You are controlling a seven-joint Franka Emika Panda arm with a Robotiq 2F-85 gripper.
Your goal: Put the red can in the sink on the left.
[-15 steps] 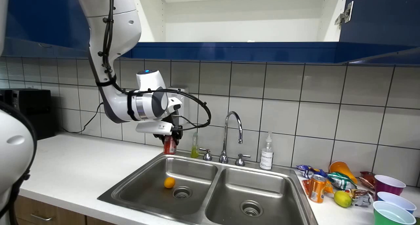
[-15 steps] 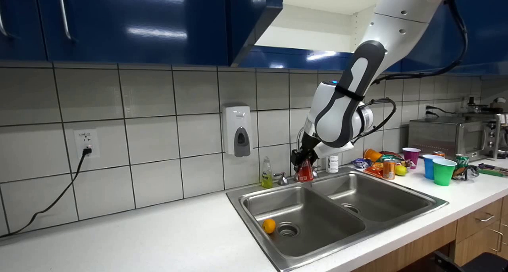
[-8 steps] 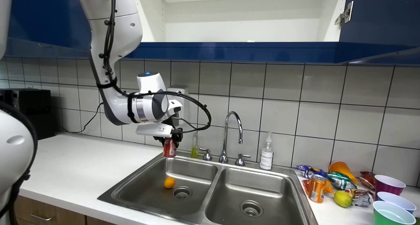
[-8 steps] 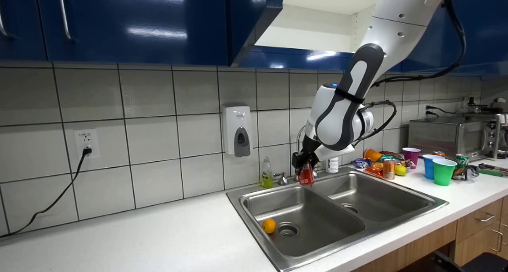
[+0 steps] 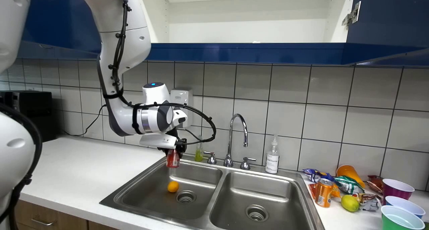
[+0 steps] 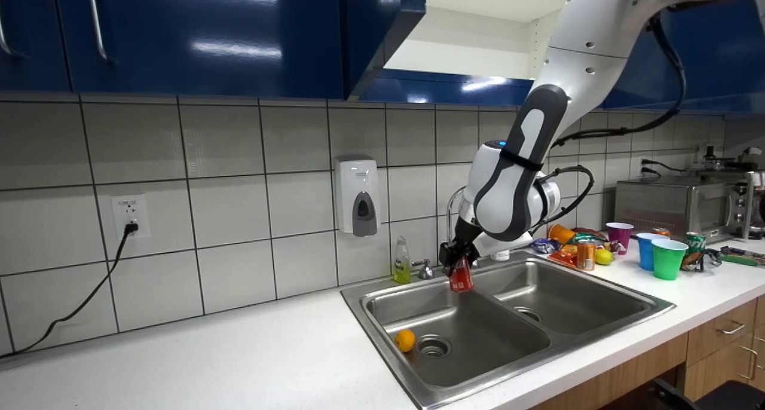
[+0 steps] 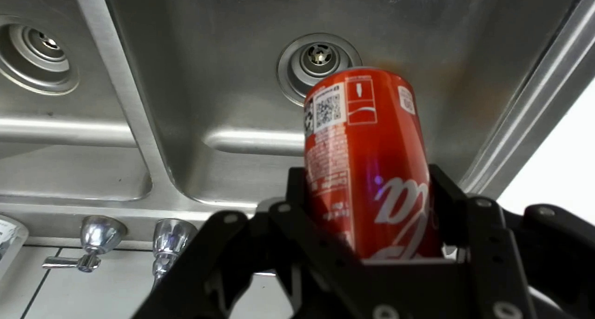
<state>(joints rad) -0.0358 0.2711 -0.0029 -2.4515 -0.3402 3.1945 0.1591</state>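
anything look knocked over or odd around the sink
Yes: the orange cup lies on its side among snack bags, while the purple cup, blue cup and green cup stand upright. An orange sits in the left basin near the drain, odd for fruit.

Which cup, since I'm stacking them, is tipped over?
The orange cup lies tipped beside the green wrapper; the purple cup, blue cup and green cup stand upright.
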